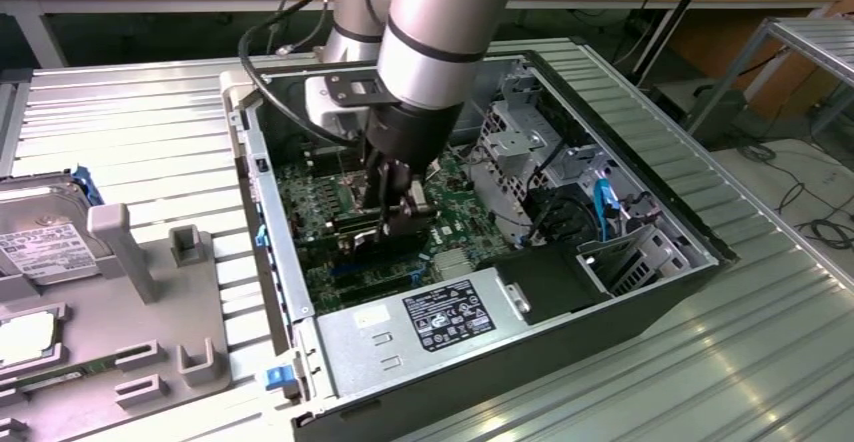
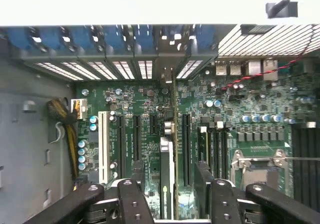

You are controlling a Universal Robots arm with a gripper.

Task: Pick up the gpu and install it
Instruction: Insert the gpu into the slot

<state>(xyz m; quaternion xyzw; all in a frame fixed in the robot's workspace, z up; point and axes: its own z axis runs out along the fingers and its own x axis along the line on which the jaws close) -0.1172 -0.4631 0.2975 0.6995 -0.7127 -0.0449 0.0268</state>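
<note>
We are watching the claw (image 2: pixel 172 194), jaws spread wide and gripping nothing, hovering over the gpu (image 2: pixel 169 169). The card is standing edge-on in its motherboard (image 2: pixel 135 109) slot, seemingly installed.

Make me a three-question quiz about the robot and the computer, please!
1. Where is the gripper?
A) inside the open computer case
B) on the floor
C) on a shelf

2. What colour is the motherboard?
A) red
B) green
C) white

3. How do the gripper's jaws stand?
A) shut on a screwdriver
B) shut, with nothing between
C) open, either side of the gpu

Answers:
1 A, the arm reaches down into the case.
2 B, the board looks green in both views.
3 C, gaps show between the fingers and the card.
</note>
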